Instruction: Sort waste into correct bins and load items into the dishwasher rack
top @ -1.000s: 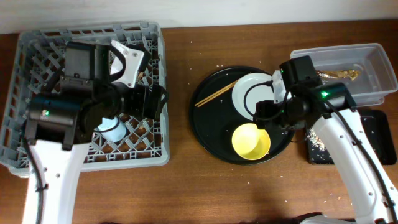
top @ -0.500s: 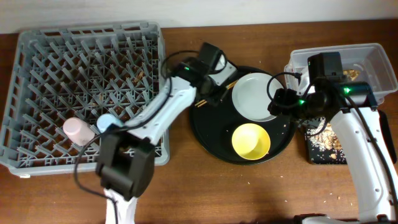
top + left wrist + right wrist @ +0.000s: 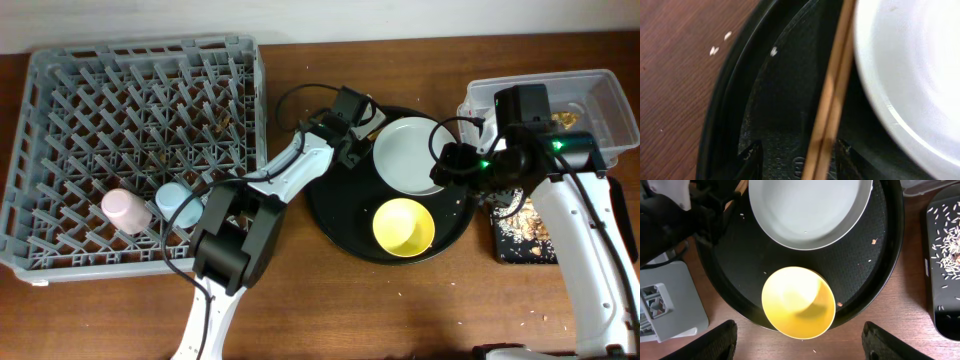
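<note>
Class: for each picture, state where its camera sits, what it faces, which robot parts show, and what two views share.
Overhead: above the table, looking straight down on dishwasher rack, round black tray, left arm, right arm.
Left wrist: low over the chopsticks; left end effector at bottom.
Right wrist: higher, looking down on the yellow bowl; right end effector along the bottom.
Both wrist views share the plate.

text: none readable; overhead: no legible label or number; left wrist: faint raised mark on the floor of the round black tray (image 3: 775, 110) beside the chopsticks (image 3: 832, 100), too blurred to read; right wrist: nothing legible
</note>
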`<action>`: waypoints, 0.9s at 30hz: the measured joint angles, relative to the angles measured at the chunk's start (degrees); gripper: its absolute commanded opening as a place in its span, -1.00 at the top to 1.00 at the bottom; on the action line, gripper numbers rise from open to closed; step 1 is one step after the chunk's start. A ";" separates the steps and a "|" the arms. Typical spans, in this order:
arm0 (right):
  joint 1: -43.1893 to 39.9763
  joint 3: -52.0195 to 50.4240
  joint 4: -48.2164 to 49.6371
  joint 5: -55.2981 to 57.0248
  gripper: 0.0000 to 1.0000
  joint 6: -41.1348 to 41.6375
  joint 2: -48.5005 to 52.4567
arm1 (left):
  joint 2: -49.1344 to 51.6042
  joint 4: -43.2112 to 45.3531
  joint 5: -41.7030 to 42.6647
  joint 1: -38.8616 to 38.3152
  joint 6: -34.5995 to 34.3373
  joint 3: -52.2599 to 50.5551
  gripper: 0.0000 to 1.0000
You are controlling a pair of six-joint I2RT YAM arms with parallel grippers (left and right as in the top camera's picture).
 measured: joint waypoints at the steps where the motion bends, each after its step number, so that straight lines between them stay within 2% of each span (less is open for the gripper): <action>1: 0.00 0.00 0.00 0.00 -0.61 0.00 0.00 | 0.57 0.35 -0.68 0.00 0.00 0.00 0.11; 5: 0.00 0.00 0.00 0.00 -0.61 0.00 0.00 | 0.59 1.36 -1.64 0.00 0.02 0.00 0.20; 15: 0.00 0.00 0.00 0.00 -0.61 0.02 0.00 | -3.72 -0.72 -2.40 -0.31 -0.24 0.02 0.18; 18: 0.00 0.00 0.02 0.00 -0.61 -0.02 0.00 | -3.13 -0.24 -2.40 0.04 -0.24 0.04 0.21; 19: 0.00 0.00 0.00 0.00 -0.61 0.00 0.00 | -2.23 0.28 -2.40 0.35 -0.24 0.04 0.28; 27: 0.00 0.00 0.00 0.00 -0.61 0.00 0.00 | 0.90 0.81 -2.62 0.72 -0.28 0.04 0.31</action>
